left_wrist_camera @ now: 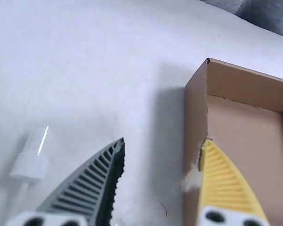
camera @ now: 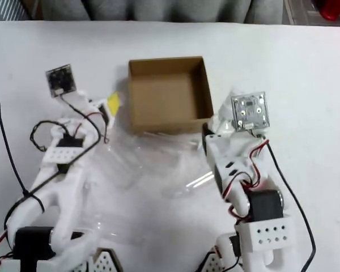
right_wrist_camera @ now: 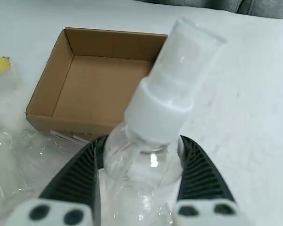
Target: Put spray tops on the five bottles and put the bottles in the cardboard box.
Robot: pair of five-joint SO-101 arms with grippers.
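White table point(camera: 306, 68); right claw point(right_wrist_camera: 142, 146) clamps a capped bottle point(right_wrist_camera: 155, 117), cardboard box point(right_wrist_camera: 104, 84) just ahead; left claw point(left_wrist_camera: 163, 142) gapes empty.

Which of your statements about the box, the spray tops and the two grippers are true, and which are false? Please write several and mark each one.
1. The cardboard box has nothing inside it. True.
2. The right gripper holds a bottle that has no top. False: a white spray top sits on the bottle's neck.
3. The left gripper is shut on a spray top. False: its jaws stand open and hold nothing.
4. A loose spray top lies on the table, outside the box. True.
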